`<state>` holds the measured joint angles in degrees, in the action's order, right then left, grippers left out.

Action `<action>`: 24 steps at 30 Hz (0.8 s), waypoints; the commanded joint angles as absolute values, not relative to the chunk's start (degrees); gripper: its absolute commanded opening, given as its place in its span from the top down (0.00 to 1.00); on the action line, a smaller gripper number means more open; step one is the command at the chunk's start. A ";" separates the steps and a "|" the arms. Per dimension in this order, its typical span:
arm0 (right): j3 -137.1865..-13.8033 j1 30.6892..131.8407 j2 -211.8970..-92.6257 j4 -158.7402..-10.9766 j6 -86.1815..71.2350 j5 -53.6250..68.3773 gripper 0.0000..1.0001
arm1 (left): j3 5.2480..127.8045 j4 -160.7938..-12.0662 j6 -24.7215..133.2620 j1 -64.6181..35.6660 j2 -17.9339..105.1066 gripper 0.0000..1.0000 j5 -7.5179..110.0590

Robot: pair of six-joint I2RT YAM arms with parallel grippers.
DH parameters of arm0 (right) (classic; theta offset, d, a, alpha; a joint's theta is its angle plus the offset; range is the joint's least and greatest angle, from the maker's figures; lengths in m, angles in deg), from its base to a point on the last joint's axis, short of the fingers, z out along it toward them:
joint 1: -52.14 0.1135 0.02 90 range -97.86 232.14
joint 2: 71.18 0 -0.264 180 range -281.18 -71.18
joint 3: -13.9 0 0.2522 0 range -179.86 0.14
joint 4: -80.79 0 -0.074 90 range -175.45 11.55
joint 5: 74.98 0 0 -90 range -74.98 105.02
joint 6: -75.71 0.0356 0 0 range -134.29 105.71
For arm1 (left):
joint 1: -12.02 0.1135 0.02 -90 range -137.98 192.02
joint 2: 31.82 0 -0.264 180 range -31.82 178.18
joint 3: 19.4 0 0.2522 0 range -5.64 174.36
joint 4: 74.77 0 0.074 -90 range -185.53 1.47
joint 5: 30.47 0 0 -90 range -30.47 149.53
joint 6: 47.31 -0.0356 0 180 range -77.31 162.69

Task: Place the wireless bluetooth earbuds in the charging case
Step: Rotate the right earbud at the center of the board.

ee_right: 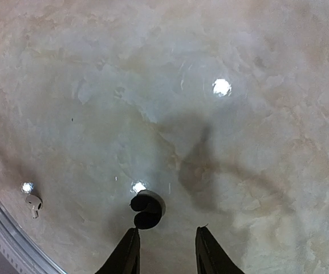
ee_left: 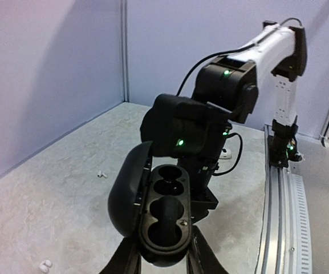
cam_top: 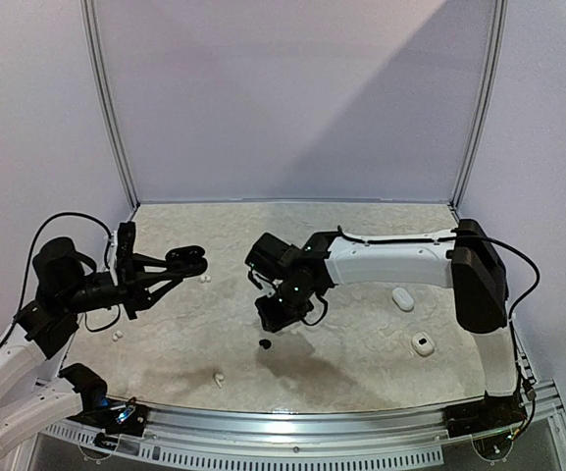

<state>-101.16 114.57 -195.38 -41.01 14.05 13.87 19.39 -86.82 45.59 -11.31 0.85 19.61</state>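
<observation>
My left gripper (cam_top: 170, 267) is shut on an open black charging case (cam_top: 188, 259) and holds it above the table. In the left wrist view the case (ee_left: 164, 220) sits between my fingers (ee_left: 201, 257) with its lid (ee_left: 125, 194) swung left and its wells dark. A black earbud (cam_top: 265, 343) lies on the table just below my right gripper (cam_top: 272, 318). In the right wrist view that bud (ee_right: 147, 210) lies just ahead of my left fingertip (ee_right: 131, 245). The right gripper (ee_right: 167, 235) is open and empty above it.
White earbuds lie near the case (cam_top: 204, 278), at the left (cam_top: 118, 335) and at the front (cam_top: 218, 377); the front one shows in the right wrist view (ee_right: 33, 204). Two white cases (cam_top: 402, 298) (cam_top: 422, 343) lie at the right. The metal rail (cam_top: 312, 427) runs along the near edge.
</observation>
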 commanded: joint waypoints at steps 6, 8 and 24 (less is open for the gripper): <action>-96.80 115.40 -194.84 -43.06 16.32 12.53 0.67 | 19.95 -91.16 32.43 -11.65 0.29 1.00 2.34; -96.34 115.48 -194.78 -43.24 16.14 12.40 0.67 | 19.98 -91.46 31.92 -11.87 0.43 1.00 0.79; -91.48 115.53 -189.33 -50.69 -2.89 6.72 0.60 | 21.98 -99.63 24.00 -12.33 0.14 1.00 -0.48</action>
